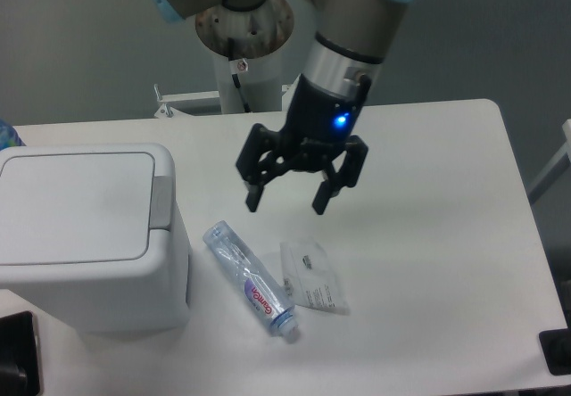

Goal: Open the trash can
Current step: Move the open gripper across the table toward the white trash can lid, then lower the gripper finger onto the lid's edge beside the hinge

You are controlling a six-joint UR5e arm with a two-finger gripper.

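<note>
The trash can (85,235) is a big white boxy bin at the table's left side. Its flat lid (71,204) lies shut, and a grey push tab (161,202) runs along the lid's right edge. My gripper (285,205) hangs open above the table, to the right of the bin, with nothing between its fingers. It points down over the spot just above the bottle and is apart from the bin.
A clear plastic bottle (249,278) with a blue label lies on the table beside the bin. A small clear packet (311,276) lies just right of it. The arm's base post (243,30) stands behind the table. A black object (18,353) sits at the lower left corner.
</note>
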